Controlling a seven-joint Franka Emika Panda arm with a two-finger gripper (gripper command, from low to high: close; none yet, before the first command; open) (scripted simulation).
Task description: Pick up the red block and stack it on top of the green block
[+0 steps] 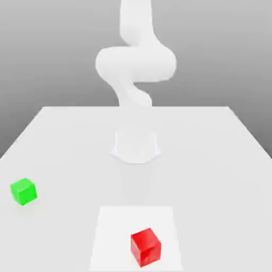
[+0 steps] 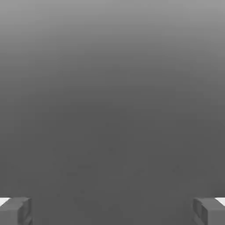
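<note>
The red block point(image 1: 145, 247) is set down on a white square point(image 1: 109, 234) marked on the pale counter point(image 1: 212, 175), near the exterior view's bottom edge, its faces turned at an angle to the square's sides. The green block point(image 1: 24, 191) is placed well apart from it, toward the exterior view's left and off the square, and it too is turned askew. Neither block is stacked, and no contact is made between the two. Clear room is left around each, an arrangement likely meant to let the first be gripped from both sides and the second be reached from above as a base. The claw point(image 2: 112, 212) is held spread in the hand view, its two fingers parted widely with nothing pinched between them, as is presumably wanted before a block is straddled. The arm point(image 1: 136, 64) is carried upright over its base at the counter's far side, a posture by which the blocks are left untouched. The task is judged to be at its very start, with the approach to the red block called for next. Because the block is turned, the claw may need to be rotated to match its faces; otherwise a corner could be caught and the block pushed aside.
</note>
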